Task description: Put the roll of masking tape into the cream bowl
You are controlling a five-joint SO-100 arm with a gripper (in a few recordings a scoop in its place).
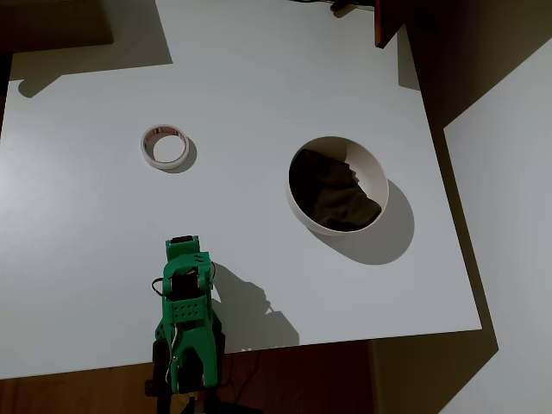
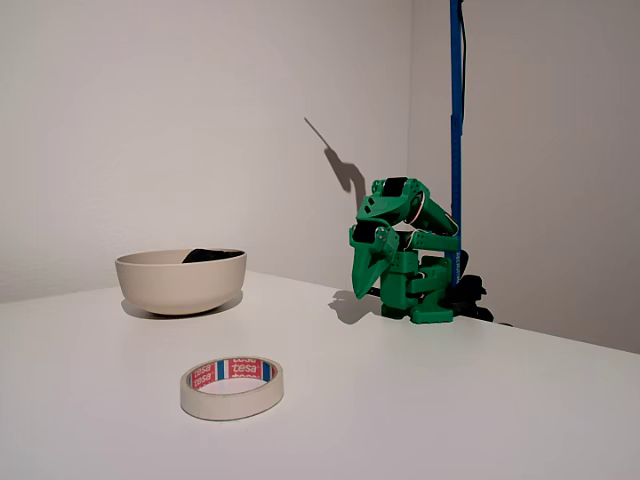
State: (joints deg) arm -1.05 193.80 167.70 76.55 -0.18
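The roll of masking tape point(image 1: 147, 151) lies flat on the white table, left of centre in the overhead view. In the fixed view the roll point(image 2: 231, 402) sits in the foreground, with red and blue print inside its core. The cream bowl point(image 1: 369, 161) stands upright to the right of the tape, well apart from it. A dark cloth lies inside it and peeks over the bowl's rim point(image 2: 180, 282) in the fixed view. My green arm is folded up at the table's near edge. The gripper point(image 2: 362, 292) points down at the table, shut and empty, far from both things.
The white table point(image 1: 259, 78) ends close behind the arm's base and at the right, past the bowl. A blue pole point(image 2: 456, 120) rises behind the arm. A dark wooden piece point(image 1: 388, 21) overhangs the far right corner.
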